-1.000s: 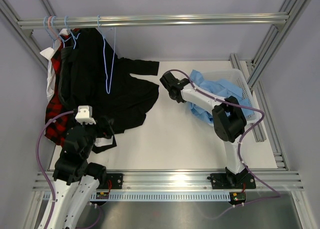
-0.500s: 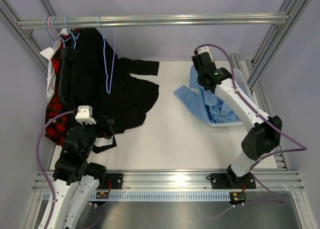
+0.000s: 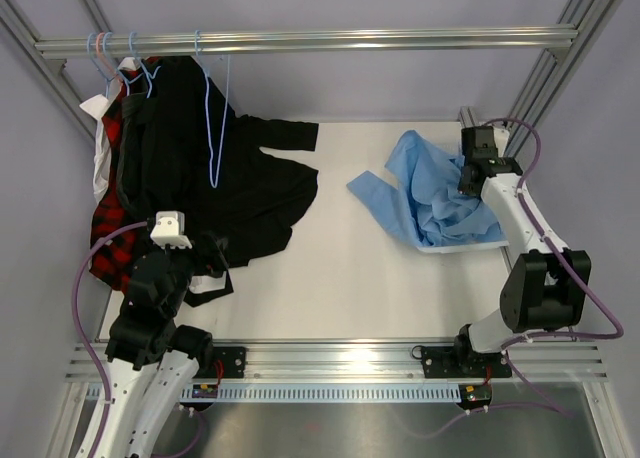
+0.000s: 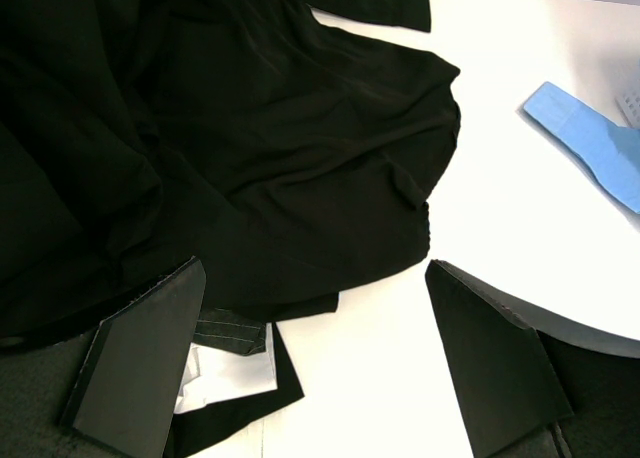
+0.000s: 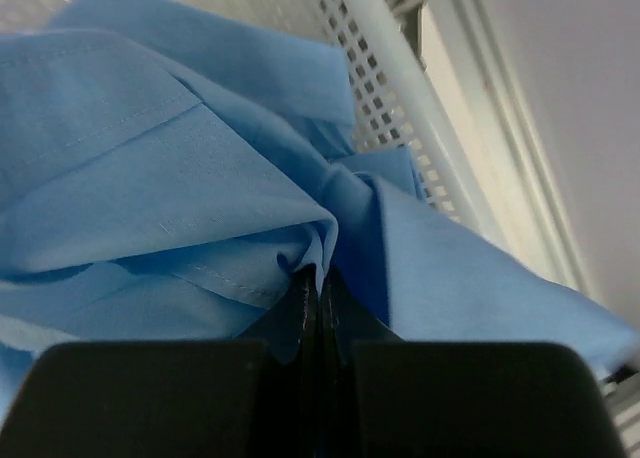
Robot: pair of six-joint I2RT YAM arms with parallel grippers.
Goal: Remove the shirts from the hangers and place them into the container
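Note:
A light blue shirt [image 3: 432, 196] lies bunched over the white mesh container [image 5: 392, 90] at the right, with one sleeve trailing left onto the table. My right gripper [image 3: 472, 181] is above the pile, shut on a fold of that shirt [image 5: 200, 168]. A black shirt [image 3: 245, 183] hangs from a pale blue hanger [image 3: 214, 118] and spreads across the table. Red-and-black plaid [image 3: 108, 233] and white [image 3: 100, 153] shirts hang at the far left. My left gripper [image 4: 315, 268] stands open just above the black shirt's hem [image 4: 300, 178], holding nothing.
More hangers [image 3: 100, 58] hook over the metal rail [image 3: 380, 40] at the back. An aluminium track [image 3: 528, 253] and slanted frame posts border the right side. A white cloth patch [image 4: 215, 376] peeks out under the black hem near my left finger.
The right arm swung from mid-table to the right, carrying the blue shirt over the container. The left arm and black shirt have not moved.

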